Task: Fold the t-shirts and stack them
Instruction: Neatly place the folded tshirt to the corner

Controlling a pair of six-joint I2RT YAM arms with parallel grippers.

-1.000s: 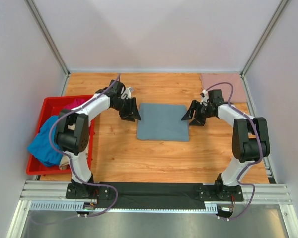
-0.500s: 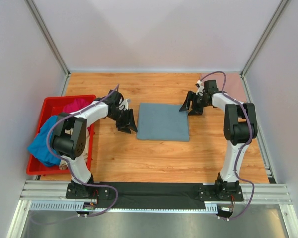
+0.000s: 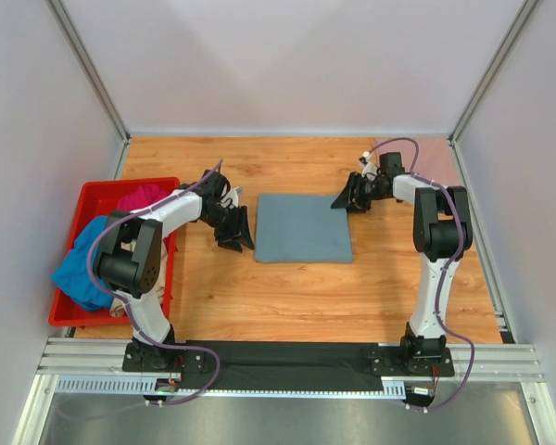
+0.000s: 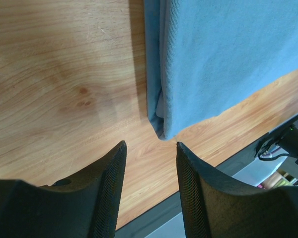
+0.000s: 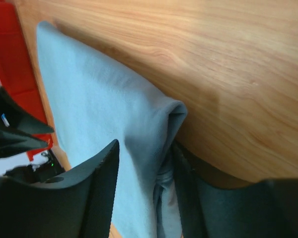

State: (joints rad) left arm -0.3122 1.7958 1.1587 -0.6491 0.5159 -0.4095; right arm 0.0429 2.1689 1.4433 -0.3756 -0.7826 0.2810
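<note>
The slate grey-blue t-shirt (image 3: 304, 227) lies folded into a rectangle in the middle of the table. My left gripper (image 3: 239, 234) is open just off the shirt's near left corner (image 4: 164, 130), with bare wood between its fingers (image 4: 150, 148). My right gripper (image 3: 345, 202) is at the far right corner. Its jaws straddle that raised corner (image 5: 159, 119), one finger under the fold and one over the top, still apart (image 5: 146, 146). A dusty-pink t-shirt (image 3: 403, 148) lies at the far right. Bright blue (image 3: 79, 264) and magenta (image 3: 139, 195) t-shirts sit in the bin.
The red plastic bin (image 3: 93, 190) stands at the table's left edge, close behind the left arm. White walls and metal posts close in the table on three sides. A black strip and rails run along the near edge (image 3: 287, 357).
The right gripper has moved back to the shirt's far right corner and narrowed its jaws around it. The left gripper has slid a little nearer along the left edge.
</note>
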